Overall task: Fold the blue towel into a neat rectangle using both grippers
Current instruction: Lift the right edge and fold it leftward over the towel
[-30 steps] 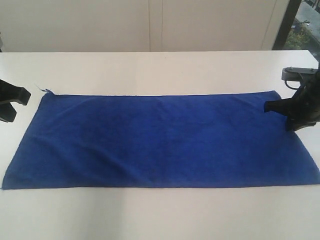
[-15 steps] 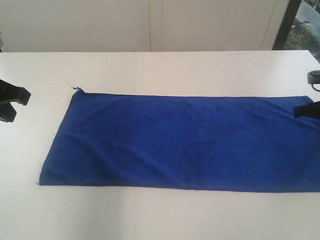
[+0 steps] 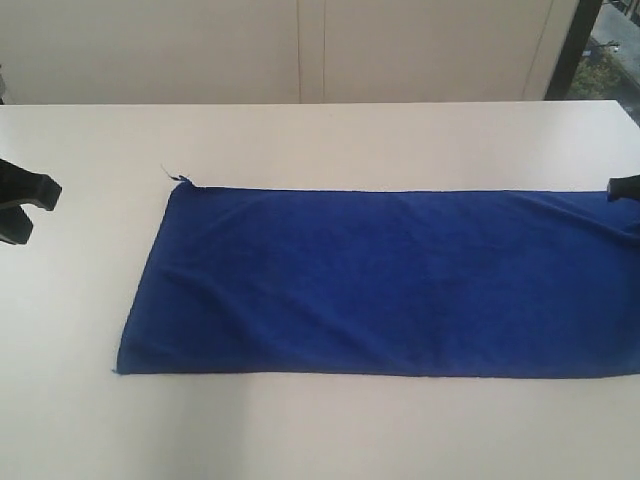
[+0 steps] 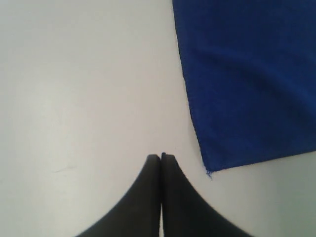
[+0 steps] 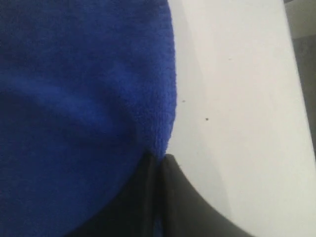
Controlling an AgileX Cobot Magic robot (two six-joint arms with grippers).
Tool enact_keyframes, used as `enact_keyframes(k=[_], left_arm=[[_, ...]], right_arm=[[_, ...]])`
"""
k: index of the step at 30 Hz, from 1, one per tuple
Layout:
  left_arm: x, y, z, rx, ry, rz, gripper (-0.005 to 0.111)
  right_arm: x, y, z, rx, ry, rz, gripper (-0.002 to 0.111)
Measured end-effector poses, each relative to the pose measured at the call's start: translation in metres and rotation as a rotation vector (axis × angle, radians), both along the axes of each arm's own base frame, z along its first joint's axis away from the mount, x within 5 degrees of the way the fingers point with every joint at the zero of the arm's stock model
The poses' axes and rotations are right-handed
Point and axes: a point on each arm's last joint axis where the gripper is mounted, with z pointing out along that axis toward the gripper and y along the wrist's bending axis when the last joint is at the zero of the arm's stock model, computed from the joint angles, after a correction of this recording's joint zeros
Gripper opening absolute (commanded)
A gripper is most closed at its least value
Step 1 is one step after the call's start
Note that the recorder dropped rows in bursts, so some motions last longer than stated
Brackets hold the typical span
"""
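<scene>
The blue towel [image 3: 380,280] lies flat on the desk [image 3: 300,140]: soft, light, limp, so pinch its corners. Your right claw [image 5: 160,158] is clenched on its hem. Your left claw [image 4: 161,157] is clenched empty, near its opposite corner.

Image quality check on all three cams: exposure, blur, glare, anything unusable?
Exterior view: soft, even light, white table nearly blown out, creases in the blue towel readable, no glare. Left wrist view: sharp, but the left gripper is a black silhouette with no detail. Right wrist view: towel very close and soft-focused, right gripper underexposed.
</scene>
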Motion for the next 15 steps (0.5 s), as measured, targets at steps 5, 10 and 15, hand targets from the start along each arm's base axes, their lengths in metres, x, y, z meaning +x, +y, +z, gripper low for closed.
enact_keyframes(k=[5,10,15], left_arm=[[0.0,0.0,0.0,0.0,0.0,0.0,0.0],[0.0,0.0,0.0,0.0,0.0,0.0,0.0],[0.0,0.0,0.0,0.0,0.0,0.0,0.0]], right_arm=[[0.005,0.035,0.029,0.007,-0.061,0.072,0.0],[0.005,0.087,0.062,0.008,-0.097,0.208,0.0],[0.0,0.14,0.088,0.039,-0.128,0.37,0.0]])
